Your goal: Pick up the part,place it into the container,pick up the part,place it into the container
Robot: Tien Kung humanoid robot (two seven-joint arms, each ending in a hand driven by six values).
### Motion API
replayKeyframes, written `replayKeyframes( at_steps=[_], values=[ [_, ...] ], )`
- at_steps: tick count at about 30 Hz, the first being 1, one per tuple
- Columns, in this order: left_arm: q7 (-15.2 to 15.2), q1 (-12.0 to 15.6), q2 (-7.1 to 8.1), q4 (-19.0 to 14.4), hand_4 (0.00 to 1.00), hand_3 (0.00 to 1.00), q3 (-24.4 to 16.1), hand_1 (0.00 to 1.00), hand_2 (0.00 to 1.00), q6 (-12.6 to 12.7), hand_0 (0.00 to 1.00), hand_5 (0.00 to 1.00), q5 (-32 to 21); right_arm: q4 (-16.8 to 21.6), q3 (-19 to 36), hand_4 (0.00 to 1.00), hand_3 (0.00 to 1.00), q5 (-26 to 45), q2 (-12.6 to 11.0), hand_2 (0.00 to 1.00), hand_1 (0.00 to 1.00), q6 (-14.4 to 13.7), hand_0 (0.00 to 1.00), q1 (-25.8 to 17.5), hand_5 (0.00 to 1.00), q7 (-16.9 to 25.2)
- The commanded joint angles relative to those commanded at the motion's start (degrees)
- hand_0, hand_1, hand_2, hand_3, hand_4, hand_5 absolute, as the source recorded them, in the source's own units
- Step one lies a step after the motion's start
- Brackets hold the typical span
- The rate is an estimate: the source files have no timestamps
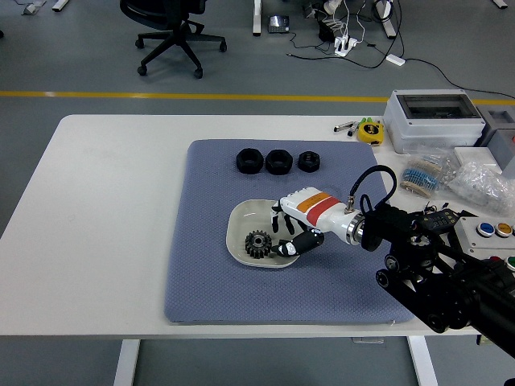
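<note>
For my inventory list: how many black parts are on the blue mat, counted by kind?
Nuts in the row at the mat's far side: 3
Gears in the bowl: 2
Total: 5
</note>
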Motion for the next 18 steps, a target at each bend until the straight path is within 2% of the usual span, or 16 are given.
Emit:
replayKeyframes(
  at_steps=[12,13,18],
  values=[
    [0.2,0.1,-0.05,0.0,0.652,0.581,-0.4,0.689,0.741,0.0,0.693,0.612,0.7,3.5,4.2,0.844,0.455,0.0,-1.2,0.319,0.188,-0.2,0.1,-0.2,0.36,0.3],
    [0.2,0.1,-0.02,0.0,0.652,0.58,-0.3,0.689,0.741,0.0,0.693,0.612,0.6,3.4,5.0,0.834,0.472,0.8,-1.4,0.342,0.212,-0.4,0.105,-0.5,0.369,0.2],
    [0.1,0.2,-0.04,0.1,0.652,0.58,-0.5,0.689,0.741,0.1,0.693,0.612,0.6,2.2,9.3,0.834,0.472,9.3,-2.2,0.342,0.212,-5.0,0.105,-3.0,0.369,-0.7]
  ],
)
